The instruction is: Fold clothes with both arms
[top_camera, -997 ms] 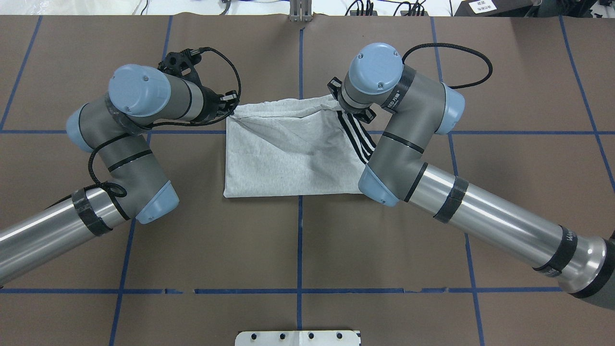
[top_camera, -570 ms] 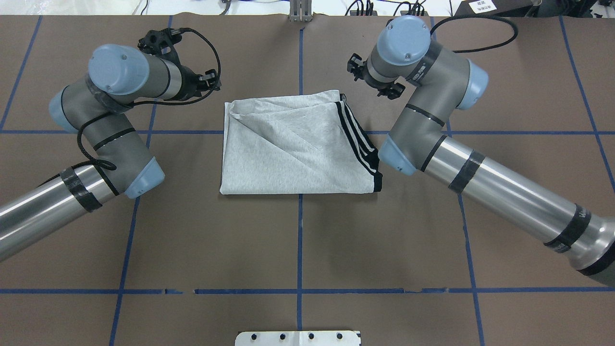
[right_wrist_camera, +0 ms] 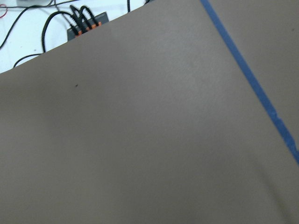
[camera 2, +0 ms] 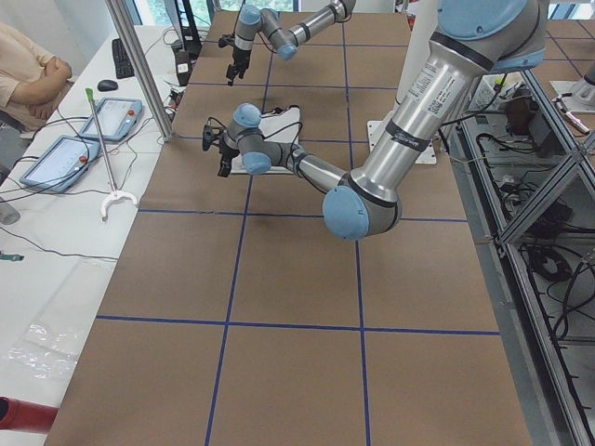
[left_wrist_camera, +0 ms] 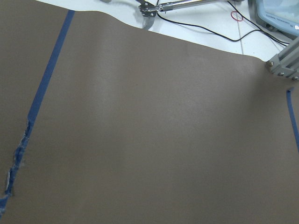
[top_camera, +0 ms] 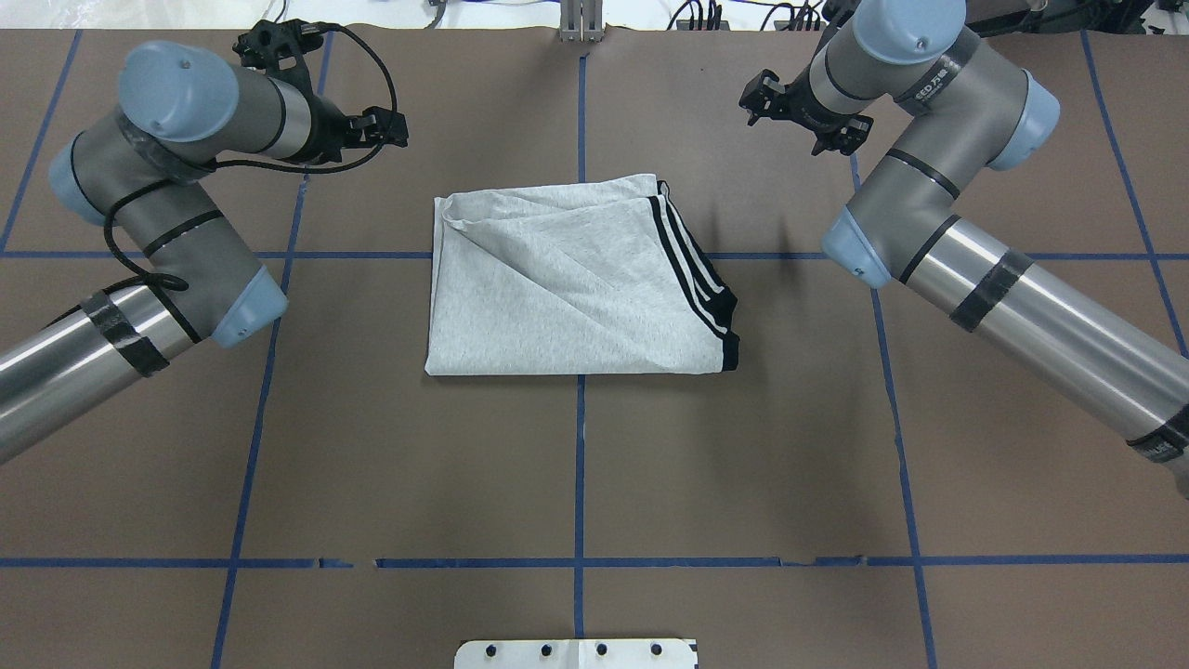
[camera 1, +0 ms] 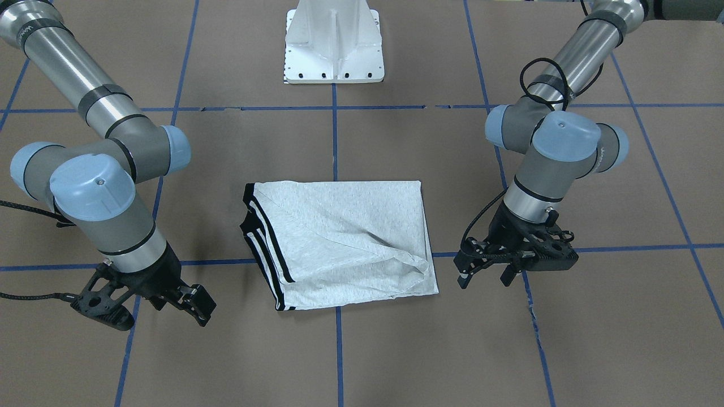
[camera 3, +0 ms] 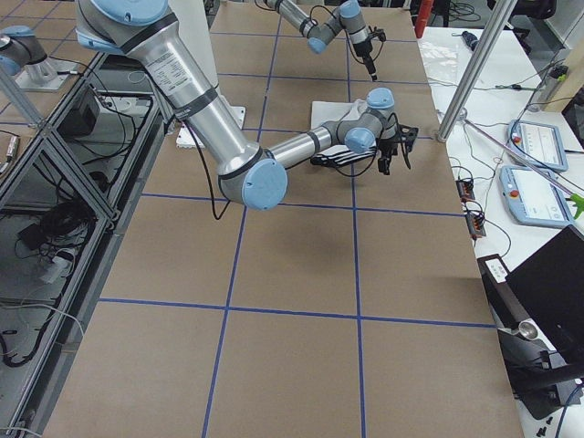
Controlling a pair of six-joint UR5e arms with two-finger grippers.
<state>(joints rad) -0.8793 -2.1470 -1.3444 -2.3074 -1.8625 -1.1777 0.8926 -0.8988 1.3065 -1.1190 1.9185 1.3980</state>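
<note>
Left claw spread, right claw spread, folded T-shirt between them, wrist cameras seeing mostly brown table.

T-shirt: flat on the table, centre of the overhead view, just above mid-frame; left gripper: upper left of the frame, above and left of the shirt's upper left corner, apart from it; right gripper: upper right, well apart from the shirt's upper right corner; pedestal base: bottom edge, centre, below the shirt.
</note>
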